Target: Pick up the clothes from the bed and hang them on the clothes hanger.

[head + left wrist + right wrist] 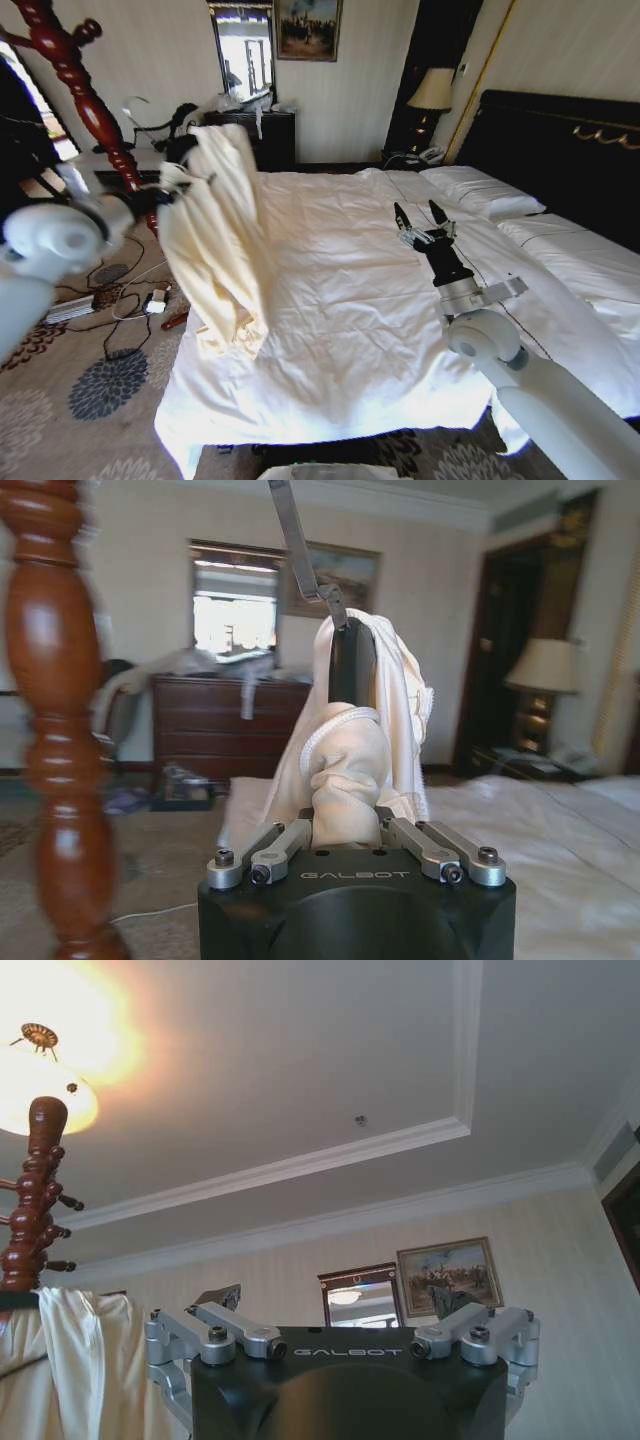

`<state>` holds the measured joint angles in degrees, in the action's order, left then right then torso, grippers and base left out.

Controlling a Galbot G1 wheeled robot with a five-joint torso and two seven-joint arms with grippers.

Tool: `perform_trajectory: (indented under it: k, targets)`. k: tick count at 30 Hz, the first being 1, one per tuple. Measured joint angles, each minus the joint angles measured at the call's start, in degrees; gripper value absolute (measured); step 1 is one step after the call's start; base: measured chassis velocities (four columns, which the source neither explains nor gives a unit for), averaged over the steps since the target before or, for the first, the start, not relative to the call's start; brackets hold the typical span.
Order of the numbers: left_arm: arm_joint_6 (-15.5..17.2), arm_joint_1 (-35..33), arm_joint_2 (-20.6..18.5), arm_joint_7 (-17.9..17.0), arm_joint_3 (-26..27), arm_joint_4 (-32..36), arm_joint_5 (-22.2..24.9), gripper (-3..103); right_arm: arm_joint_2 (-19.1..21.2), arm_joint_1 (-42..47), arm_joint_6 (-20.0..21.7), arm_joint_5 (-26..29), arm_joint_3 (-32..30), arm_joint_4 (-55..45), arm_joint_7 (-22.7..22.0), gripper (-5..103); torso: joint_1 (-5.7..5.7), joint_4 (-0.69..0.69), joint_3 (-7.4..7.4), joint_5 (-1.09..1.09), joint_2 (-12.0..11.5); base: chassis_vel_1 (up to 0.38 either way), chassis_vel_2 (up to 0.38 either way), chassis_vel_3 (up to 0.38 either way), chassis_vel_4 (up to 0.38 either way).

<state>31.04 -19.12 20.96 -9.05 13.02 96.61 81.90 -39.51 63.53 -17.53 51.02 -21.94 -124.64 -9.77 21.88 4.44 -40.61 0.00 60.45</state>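
The pale cream clothes (pixel 222 250) hang in the air beside the left edge of the bed (pixel 360 310), their lower end near the mattress corner. My left gripper (pixel 176 186) is shut on a bunch of this cloth (pixel 345 780). In the left wrist view the black clothes hanger (pixel 352 665) stands above the gripper (pixel 345 825), with the garment draped over it and its thin metal hook (pixel 298 550) pointing up. My right gripper (pixel 424 218) is held open above the middle of the bed, fingers upward and empty (pixel 335 1305). The clothes (pixel 60 1370) also show past it.
A turned red-brown wooden coat stand (pixel 78 85) rises just left of the garment, close to my left arm (pixel 50 710). Cables and small items (pixel 130 300) lie on the patterned carpet. A dark dresser (pixel 265 135) stands behind, with pillows (pixel 480 190), a black headboard (pixel 560 140) and a lamp (pixel 432 92) at right.
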Motion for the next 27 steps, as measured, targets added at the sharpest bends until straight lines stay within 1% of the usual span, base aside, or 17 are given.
perform_trajectory:
  k: [2,3,5,6,8,9,11,12,13,14,15,17,18,20,21,25,27]
  targets:
    - [1.4,4.0,0.2,0.3,-2.2,-3.9,1.6,18,0.3,0.3,0.0,-0.7,0.0,-0.4,0.2,100,0.0,0.0,0.0,-0.02,0.0,0.0,0.0,0.0,0.0]
    - [1.4,4.0,0.2,0.3,-2.2,-3.9,1.6,18,0.3,0.3,0.0,-0.7,0.0,-0.4,0.2,100,0.0,0.0,0.0,-0.02,0.0,0.0,0.0,0.0,0.0]
    - [3.3,8.9,0.8,0.7,-5.9,-7.6,2.9,18,0.5,0.4,0.0,-0.9,0.0,-0.6,0.3,100,0.0,0.01,0.0,-0.03,0.0,0.0,0.0,0.0,0.0]
    - [3.3,8.9,0.8,0.7,-5.9,-7.6,2.9,18,0.5,0.4,0.0,-0.9,0.0,-0.6,0.3,100,0.0,0.01,0.0,-0.03,0.0,0.0,0.0,0.0,0.0]
    - [5.9,14.7,1.7,0.9,-10.1,-11.6,4.3,18,0.7,0.4,0.0,-1.0,0.0,-0.7,0.3,100,0.0,0.03,0.0,-0.02,0.0,0.0,0.0,0.0,0.0]
    - [6.5,17.0,2.2,0.9,-11.7,-13.0,4.5,18,0.8,0.4,0.0,-1.1,0.0,-0.7,0.3,100,0.0,0.02,-0.01,-0.02,0.0,0.0,0.0,0.0,0.0]
    - [7.8,24.0,4.1,1.1,-16.1,-17.2,4.7,18,0.8,0.5,0.0,-1.3,0.1,-0.7,0.4,100,0.0,0.02,-0.01,-0.02,0.0,0.0,0.0,0.0,0.0]
    - [7.8,24.0,4.1,1.1,-16.1,-17.2,4.7,18,0.8,0.5,0.0,-1.3,0.1,-0.7,0.4,100,0.0,0.02,-0.01,-0.02,0.0,0.0,0.0,0.0,0.0]
    - [8.5,27.4,5.2,1.2,-18.4,-19.2,5.0,18,0.8,0.6,0.0,-1.4,0.1,-0.7,0.4,100,0.0,0.0,0.0,-0.01,0.0,0.0,0.0,0.0,0.0]
    - [8.8,28.8,5.6,1.3,-19.5,-20.1,5.2,18,0.7,0.6,0.0,-1.5,0.1,-0.8,0.4,100,0.0,0.02,0.0,0.01,0.0,0.0,0.0,0.0,0.0]
    - [10.2,33.8,7.2,1.4,-23.6,-23.1,5.7,18,0.6,0.8,0.0,-1.7,0.2,-0.8,0.4,100,0.0,0.03,0.0,0.01,0.0,0.0,0.0,0.0,0.0]
    - [10.5,35.2,7.7,1.4,-24.8,-23.9,5.8,18,0.5,0.9,0.0,-1.7,0.2,-0.8,0.4,100,0.0,0.04,-0.01,0.01,0.0,0.0,0.0,0.0,0.0]
    - [11.2,39.0,8.9,1.6,-28.1,-26.2,5.9,18,0.4,1.0,0.0,-1.9,0.2,-0.8,0.4,100,0.01,0.05,-0.01,0.0,0.0,0.0,0.0,0.0,0.0]
    - [11.4,42.4,10.1,2.0,-30.3,-28.2,5.7,18,0.4,1.2,0.0,-2.1,0.0,-0.7,0.4,100,0.02,0.04,-0.02,-0.02,0.0,0.0,0.0,0.0,0.0]
    - [11.5,45.7,11.5,2.8,-32.0,-30.4,5.0,18,0.5,1.5,0.0,-2.1,-0.4,-0.7,0.4,100,0.02,0.01,-0.01,0.01,0.0,0.0,0.0,0.0,0.0]
    - [11.4,49.3,13.8,4.1,-33.2,-34.1,3.0,18,0.6,2.4,0.0,-2.3,-1.2,-0.7,0.3,100,-0.02,0.02,0.01,0.03,0.0,0.0,0.0,0.0,0.0]
    - [11.4,51.5,15.5,4.8,-34.3,-36.7,2.1,18,0.6,2.9,-0.1,-2.7,-1.5,-0.6,0.3,100,0.0,0.02,0.0,-0.01,0.0,0.0,0.0,0.0,0.0]
